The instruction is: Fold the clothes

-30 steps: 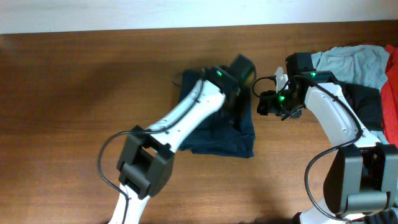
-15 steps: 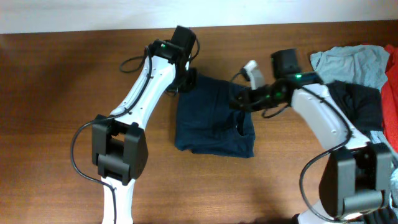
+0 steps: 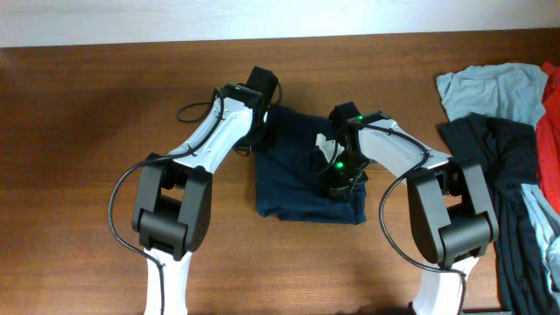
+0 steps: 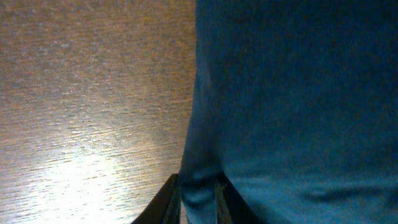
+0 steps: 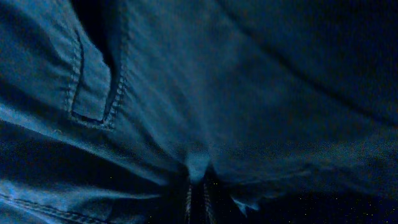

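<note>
The clothes are a pair of dark navy shorts (image 3: 293,171), lying as a rough rectangle in the middle of the wooden table. My left gripper (image 3: 262,133) is at their far left corner. In the left wrist view it (image 4: 199,200) is shut on a fold of the shorts' left edge (image 4: 292,93), with blue cloth bulging between the two dark fingers (image 4: 174,199). My right gripper (image 3: 343,179) rests on the right side of the shorts. In the right wrist view it (image 5: 198,194) is shut on a pinched ridge of navy cloth, next to a stitched pocket flap (image 5: 93,87).
A heap of other garments lies at the right edge: a pale blue-grey shirt (image 3: 494,87), a black limp garment (image 3: 503,153) and a red cloth (image 3: 551,122). Bare wood table (image 3: 79,157) spreads to the left and front. The white wall runs along the back.
The left arm has pulled back from across the shorts to their far left corner. The right arm has come in from the right onto the cloth. Both grippers have closed on fabric.
</note>
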`<state>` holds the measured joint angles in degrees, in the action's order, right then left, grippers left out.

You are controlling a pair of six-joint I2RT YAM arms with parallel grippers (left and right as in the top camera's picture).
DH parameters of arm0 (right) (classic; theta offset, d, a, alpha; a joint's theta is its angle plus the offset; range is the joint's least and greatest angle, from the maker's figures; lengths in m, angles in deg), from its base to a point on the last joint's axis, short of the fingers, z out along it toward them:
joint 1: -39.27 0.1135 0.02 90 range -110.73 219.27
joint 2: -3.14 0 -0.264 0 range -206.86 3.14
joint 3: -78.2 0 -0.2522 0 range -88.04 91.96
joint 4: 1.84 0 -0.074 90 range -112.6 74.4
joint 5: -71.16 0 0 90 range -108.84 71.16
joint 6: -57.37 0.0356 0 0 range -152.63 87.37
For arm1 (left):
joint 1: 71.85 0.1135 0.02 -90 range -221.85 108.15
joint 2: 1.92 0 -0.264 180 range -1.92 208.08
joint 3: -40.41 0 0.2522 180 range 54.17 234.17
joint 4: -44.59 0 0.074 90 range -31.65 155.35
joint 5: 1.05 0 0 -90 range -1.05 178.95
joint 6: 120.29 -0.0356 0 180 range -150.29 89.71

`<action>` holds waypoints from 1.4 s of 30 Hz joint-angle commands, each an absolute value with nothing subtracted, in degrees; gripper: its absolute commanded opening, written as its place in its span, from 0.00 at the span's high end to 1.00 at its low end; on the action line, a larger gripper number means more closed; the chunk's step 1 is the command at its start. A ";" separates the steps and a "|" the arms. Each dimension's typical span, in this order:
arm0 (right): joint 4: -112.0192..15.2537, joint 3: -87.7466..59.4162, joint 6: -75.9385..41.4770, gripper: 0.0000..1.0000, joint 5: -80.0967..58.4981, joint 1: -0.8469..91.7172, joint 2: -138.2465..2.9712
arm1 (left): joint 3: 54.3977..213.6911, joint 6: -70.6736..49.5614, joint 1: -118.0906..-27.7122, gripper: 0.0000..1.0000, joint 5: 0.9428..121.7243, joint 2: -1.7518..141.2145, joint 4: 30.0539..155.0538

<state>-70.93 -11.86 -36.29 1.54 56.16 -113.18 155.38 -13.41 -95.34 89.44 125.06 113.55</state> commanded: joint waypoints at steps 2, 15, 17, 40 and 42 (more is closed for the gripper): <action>-71.58 -12.06 -36.90 0.83 -1.32 55.43 -113.37 | 154.33 -14.13 -95.40 0.82 86.95 125.91 114.05; -72.11 -12.06 -36.64 0.79 -1.50 55.37 -113.37 | 154.28 -14.87 -94.38 0.89 86.60 124.80 127.51; -72.26 -12.06 -36.64 0.79 -1.50 55.37 -113.37 | 156.51 -15.46 -94.18 0.88 83.04 122.13 127.58; -72.13 -12.06 -36.64 0.78 -1.50 55.35 -113.37 | 145.10 -16.95 -106.31 0.89 70.91 122.26 135.99; -71.96 -12.06 -36.64 0.78 -1.50 55.37 -113.37 | 144.95 -17.15 -106.48 0.88 71.96 122.26 136.67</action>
<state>-72.24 -11.71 -36.31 1.74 55.89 -113.18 146.26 -16.01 -105.96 70.91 121.85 135.23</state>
